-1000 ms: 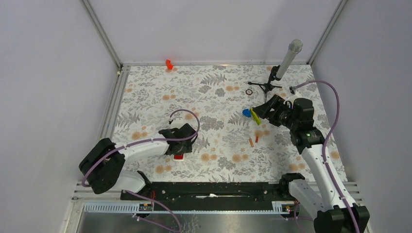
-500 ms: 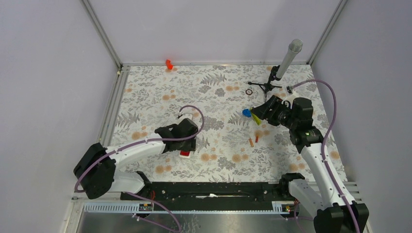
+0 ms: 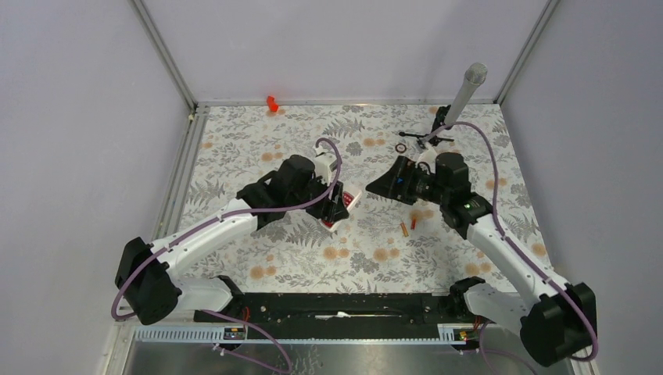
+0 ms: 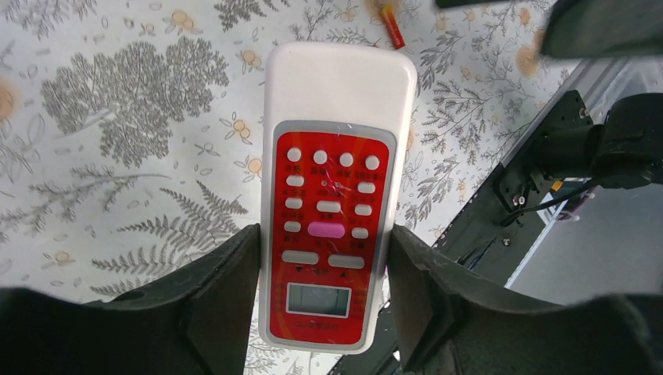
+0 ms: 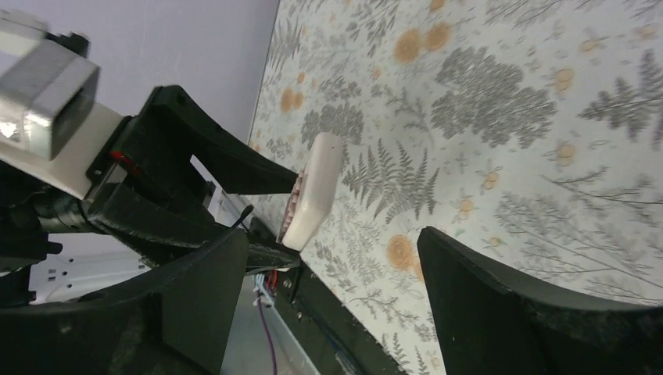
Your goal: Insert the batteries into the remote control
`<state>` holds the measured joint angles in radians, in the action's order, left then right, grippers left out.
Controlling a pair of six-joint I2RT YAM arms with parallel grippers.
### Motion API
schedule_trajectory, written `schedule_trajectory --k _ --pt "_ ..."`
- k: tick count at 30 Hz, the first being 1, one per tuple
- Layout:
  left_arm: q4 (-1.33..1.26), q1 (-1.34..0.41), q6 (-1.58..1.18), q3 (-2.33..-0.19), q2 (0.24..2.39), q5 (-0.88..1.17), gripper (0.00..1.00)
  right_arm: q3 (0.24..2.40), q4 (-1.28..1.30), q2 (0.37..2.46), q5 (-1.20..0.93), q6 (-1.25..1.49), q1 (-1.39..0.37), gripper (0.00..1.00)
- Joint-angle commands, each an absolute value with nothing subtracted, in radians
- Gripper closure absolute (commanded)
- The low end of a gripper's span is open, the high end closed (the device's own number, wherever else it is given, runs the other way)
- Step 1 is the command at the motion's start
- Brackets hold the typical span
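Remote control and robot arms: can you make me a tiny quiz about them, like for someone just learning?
1. True or false: the left tool is shut on the remote control.
2. Fill in: the right tool is ____ and holds nothing.
3. Where are the batteries? A inside the remote control; B lying on the table; C in the right tool.

Key: 1 true; 2 open; 3 B.
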<state>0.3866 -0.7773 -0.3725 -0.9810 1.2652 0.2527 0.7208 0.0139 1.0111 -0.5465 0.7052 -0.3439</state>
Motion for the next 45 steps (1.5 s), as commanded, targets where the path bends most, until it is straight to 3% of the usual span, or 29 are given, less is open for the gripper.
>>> schedule_trajectory --k 1,8,11,13,17,18,22,24,34,38,41,45 --pt "0.359 -0.775 -0.234 -1.053 1.273 0.299 0.58 0.796 -0.038 1.109 -0.498 0.798 -0.446 0.15" --pt "0.307 -0.777 -0.187 -1.052 1.249 0.319 0.58 0.818 -0.108 1.193 -0.451 0.915 -0.509 0.22" --pt "0.292 -0.778 -0.176 -1.044 1.244 0.307 0.57 0.833 -0.124 1.222 -0.456 0.968 -0.525 0.31" --pt "0.289 -0.783 -0.167 -1.047 1.244 0.298 0.56 0.828 -0.156 1.235 -0.477 1.015 -0.529 0.43" --pt "0.293 -0.807 -0.134 -1.059 1.244 0.254 0.50 0.787 -0.246 1.232 -0.495 1.124 -0.531 0.77" --pt "0.296 -0.811 -0.129 -1.060 1.245 0.246 0.46 0.788 -0.235 1.226 -0.484 1.131 -0.530 0.82" --pt "0.302 -0.838 -0.110 -1.057 1.220 0.152 0.03 0.792 -0.177 1.184 -0.404 1.144 -0.531 0.92" --pt "0.290 -0.850 -0.081 -1.041 1.188 0.099 0.01 0.797 -0.147 1.166 -0.362 1.162 -0.531 0.93" --pt "0.069 -0.961 0.230 -0.830 1.019 -0.108 0.05 0.938 0.137 1.193 -0.325 1.330 -0.531 0.92" --pt "0.011 -1.014 0.325 -0.802 1.040 -0.217 0.07 0.962 0.202 1.211 -0.313 1.393 -0.531 0.98" --pt "-0.008 -1.040 0.366 -0.811 1.078 -0.271 0.22 0.970 0.217 1.208 -0.307 1.433 -0.531 1.00" --pt "-0.075 -1.046 0.399 -0.808 1.083 -0.281 0.55 0.989 0.255 1.210 -0.311 1.466 -0.531 1.00"
